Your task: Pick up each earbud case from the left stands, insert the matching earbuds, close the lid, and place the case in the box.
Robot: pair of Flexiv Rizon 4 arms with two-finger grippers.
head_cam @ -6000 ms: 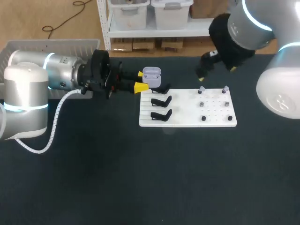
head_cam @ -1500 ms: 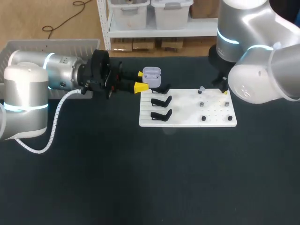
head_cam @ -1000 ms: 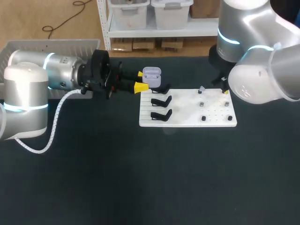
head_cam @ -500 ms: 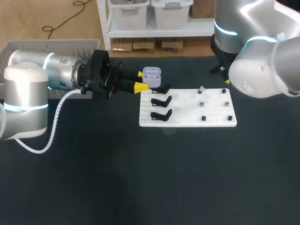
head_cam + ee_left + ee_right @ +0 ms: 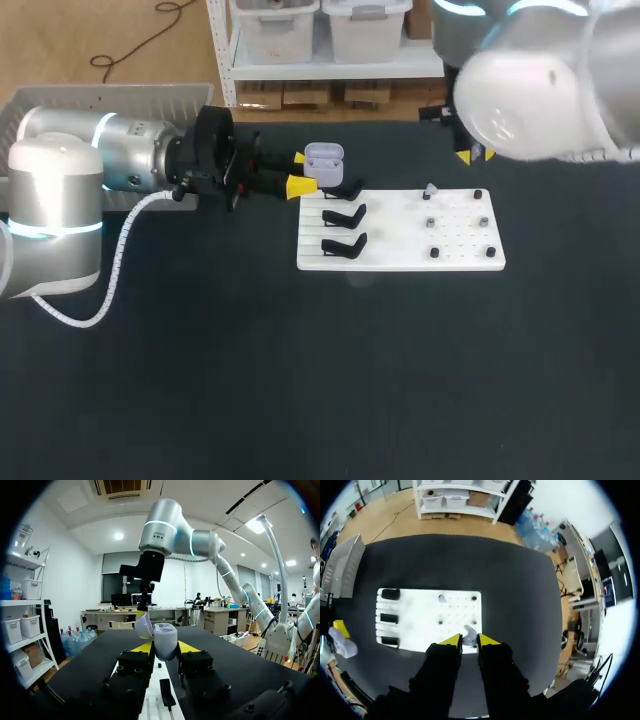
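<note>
Box (image 5: 110,98), grey, sits at the far left back of the table (image 5: 300,380), behind your left arm (image 5: 90,180). Left arm lies level over the table, pointing right. Left claw (image 5: 299,171) has its yellow tips clamped on two sides of the earbud case (image 5: 323,162). The case is lavender with its lid open. You see it at the back left corner of the white board (image 5: 400,262), just above the rear stand (image 5: 343,190). Middle stand (image 5: 345,214) and front stand (image 5: 345,244), both black, line up in front of it on the board's left side.

Right half of the board carries small black pegs (image 5: 434,253). One pale earbud on the board (image 5: 430,190) stands at the back left of that group.

Right arm (image 5: 540,80) comes in at the far right. Right claw (image 5: 475,155) hangs above the table just behind the board's back edge. In your right wrist view its tips are nearly together, pinching a small pale held earbud (image 5: 468,636), with the board below it.
</note>
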